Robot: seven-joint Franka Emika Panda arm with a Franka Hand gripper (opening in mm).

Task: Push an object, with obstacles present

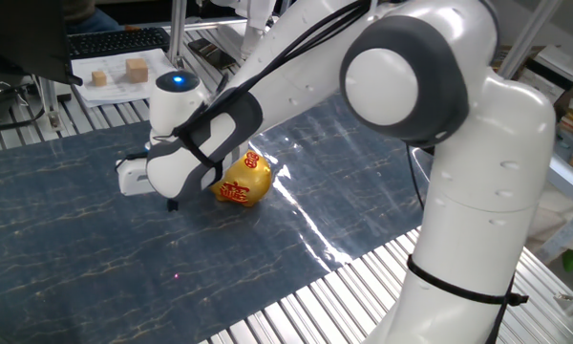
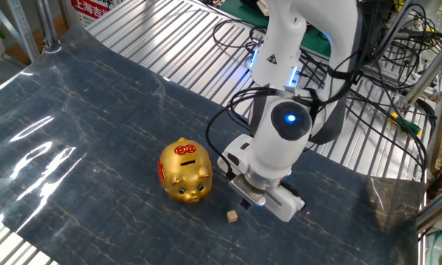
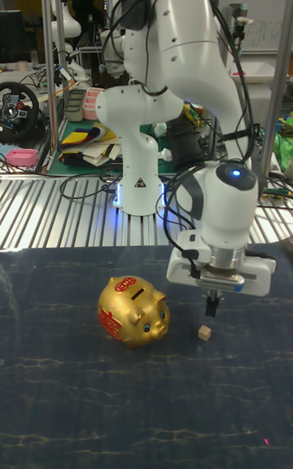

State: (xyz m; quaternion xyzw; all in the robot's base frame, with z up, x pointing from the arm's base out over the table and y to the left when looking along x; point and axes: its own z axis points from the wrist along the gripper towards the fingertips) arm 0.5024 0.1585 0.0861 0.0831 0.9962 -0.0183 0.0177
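The object, a tiny tan wooden cube (image 3: pixel 205 332) (image 2: pixel 232 216), lies on the dark blue marbled mat just right of the obstacle, a shiny gold piggy bank (image 3: pixel 133 311) (image 2: pixel 184 171) (image 1: pixel 244 180) with red characters. My gripper (image 3: pixel 211 311) (image 2: pixel 246 205) (image 1: pixel 172 203) points straight down. Its dark fingers are pressed together with nothing between them, and their tips hang just behind and slightly above the cube, not touching it. In the view from the arm's side the cube is hidden by the hand.
Larger wooden blocks on white paper (image 1: pixel 115 72) and a keyboard (image 1: pixel 115 40) sit beyond the mat's far edge. Ribbed metal table (image 2: pixel 169 37) surrounds the mat. Cables (image 2: pixel 353 66) trail by the robot base (image 3: pixel 137 184).
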